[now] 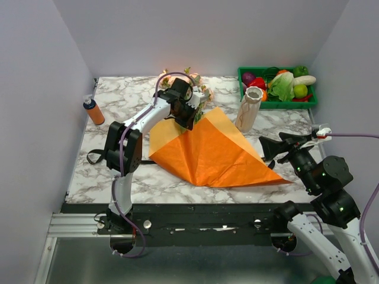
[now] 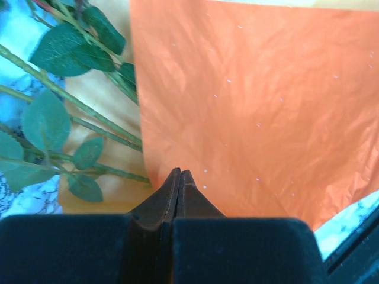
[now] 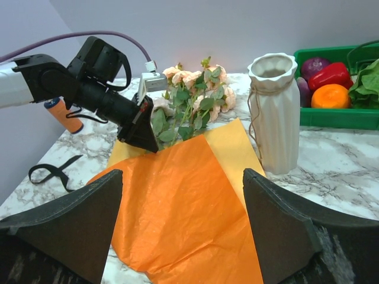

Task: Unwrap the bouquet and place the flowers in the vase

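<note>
The bouquet lies unwrapped at the back of the table. Its peach roses (image 1: pixel 190 80) (image 3: pixel 195 86) and green stems (image 2: pixel 89 118) rest behind the spread orange paper (image 1: pixel 207 148) (image 2: pixel 254 106) (image 3: pixel 177 207), which has a yellow sheet (image 3: pixel 231 148) under it. My left gripper (image 1: pixel 190 122) (image 2: pixel 179 173) (image 3: pixel 147 144) is shut at the paper's far corner beside the stems, pinching its edge. The cream vase (image 1: pixel 250 109) (image 3: pixel 275 112) stands upright to the right of the paper. At the paper's near right edge my right gripper (image 1: pixel 268 151) (image 3: pixel 182 173) hangs open and holds nothing.
A green crate (image 1: pixel 284 105) (image 3: pixel 337 117) of vegetables sits at the back right behind the vase. An orange bottle (image 1: pixel 93 111) (image 3: pixel 64 115) stands at the far left. A loose black ribbon (image 1: pixel 95 157) (image 3: pixel 50 171) lies on the marble left of the paper.
</note>
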Controlling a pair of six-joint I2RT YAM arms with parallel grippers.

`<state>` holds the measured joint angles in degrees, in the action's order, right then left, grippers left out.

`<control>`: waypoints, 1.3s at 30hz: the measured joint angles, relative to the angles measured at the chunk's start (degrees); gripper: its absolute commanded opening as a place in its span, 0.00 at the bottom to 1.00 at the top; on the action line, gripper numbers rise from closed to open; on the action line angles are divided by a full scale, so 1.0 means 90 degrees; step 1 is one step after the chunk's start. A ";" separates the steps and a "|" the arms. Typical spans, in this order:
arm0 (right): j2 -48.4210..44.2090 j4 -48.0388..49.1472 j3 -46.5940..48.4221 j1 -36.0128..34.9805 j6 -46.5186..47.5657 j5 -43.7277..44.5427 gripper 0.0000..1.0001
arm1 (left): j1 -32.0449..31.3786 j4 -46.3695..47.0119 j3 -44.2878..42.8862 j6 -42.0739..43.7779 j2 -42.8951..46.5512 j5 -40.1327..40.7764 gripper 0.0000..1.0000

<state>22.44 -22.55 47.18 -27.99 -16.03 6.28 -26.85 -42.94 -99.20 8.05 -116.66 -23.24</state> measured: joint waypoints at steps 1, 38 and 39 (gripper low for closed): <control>0.0000 0.0000 0.0000 -0.0002 0.0000 -0.0002 0.89 | 0.0000 -0.0068 0.0000 0.0036 0.0000 -0.0068 0.18; -0.0053 0.0078 0.0000 -0.0002 -0.0114 -0.0296 0.86 | 0.0350 -0.1047 0.0141 0.0726 -0.0449 -0.0500 0.07; -0.0056 0.0080 0.0000 -0.0002 -0.0119 -0.0306 0.86 | 0.0350 -0.1059 0.0148 0.0741 -0.0442 -0.0510 0.01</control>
<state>21.93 -21.82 47.18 -28.01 -17.10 3.53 -23.70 -52.47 -97.86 14.72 -120.64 -27.83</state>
